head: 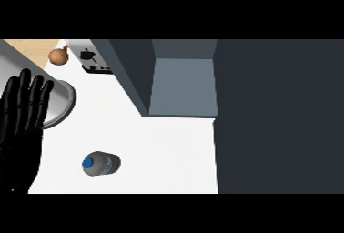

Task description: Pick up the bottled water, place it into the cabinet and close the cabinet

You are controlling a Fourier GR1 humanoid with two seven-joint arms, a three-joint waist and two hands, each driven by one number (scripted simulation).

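Blue-capped bottled water (101,163) stands on counter (161,150) beside the open left hand (20,123).

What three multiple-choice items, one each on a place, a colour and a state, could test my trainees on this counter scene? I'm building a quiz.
1. Where does the bottle stand?
A. inside the cabinet
B. on the white counter, left of the cabinet
C. in the left hand

2. What colour is the bottle's cap?
A. blue
B. red
C. green

3. How is the left hand?
A. curled round the bottle
B. pressing the cabinet door
C. open, fingers straight, at the view's left edge

Key: 1 B, the bottle sits on the counter, apart from the cabinet. 2 A, its round cap shows blue from above. 3 C, the fingers are straight and hold nothing.
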